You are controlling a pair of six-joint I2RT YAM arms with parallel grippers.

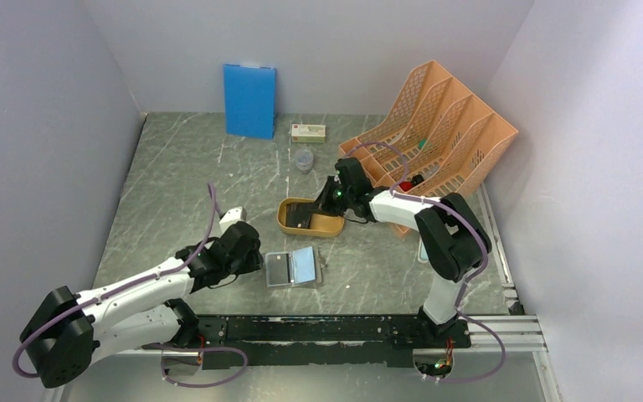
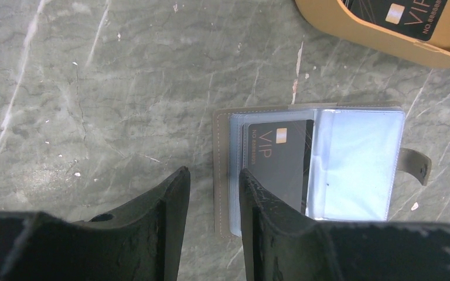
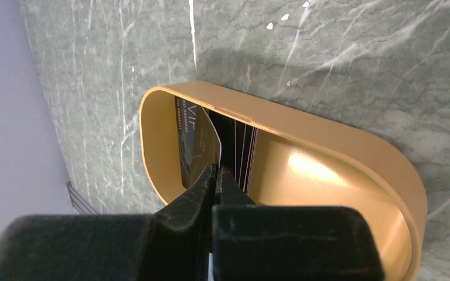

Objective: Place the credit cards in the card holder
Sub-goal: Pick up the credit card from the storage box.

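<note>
1. Top view: bright, soft, even light from above. The tabletop (image 1: 184, 193) is evenly lit, with only faint soft shadows beside the arms. No blur.
2. Left wrist: stone veins sharp. Pale pockets of the card holder (image 2: 360, 164) washed out, slight sheen. Left hand (image 2: 214, 175) dark and soft-focus along the bottom edge.
3. Right wrist: strong glare patch on the floor of the yellow tray (image 3: 304, 167). Credit card (image 3: 196, 140) print legible. Right hand (image 3: 217, 170) near black, blurred, detail lost. Soft shadow along the tray's rim.
</note>
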